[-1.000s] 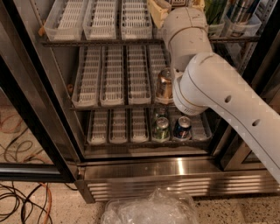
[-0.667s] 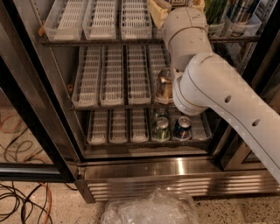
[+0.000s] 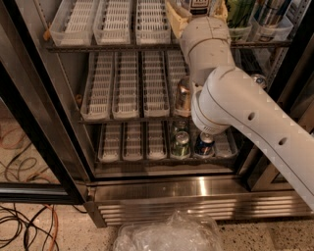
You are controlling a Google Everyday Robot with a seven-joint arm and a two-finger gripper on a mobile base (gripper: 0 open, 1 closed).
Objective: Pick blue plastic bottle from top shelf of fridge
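Observation:
The blue plastic bottle (image 3: 199,5) cannot be made out on the top shelf (image 3: 117,45) of the fridge (image 3: 196,188). My gripper (image 3: 177,18) is up at that shelf, its tan part just left of its own dark label. Whether it touches the bottle cannot be told. The arm runs down to the lower right across the shelves.
A green bottle (image 3: 240,11) stands right of my gripper. White lane trays (image 3: 115,22) fill the shelf's left. Cans sit on the middle rack (image 3: 183,93) and bottom rack (image 3: 180,144). The black door frame (image 3: 37,98), floor cables (image 3: 22,228) and a plastic bag (image 3: 167,234) lie below.

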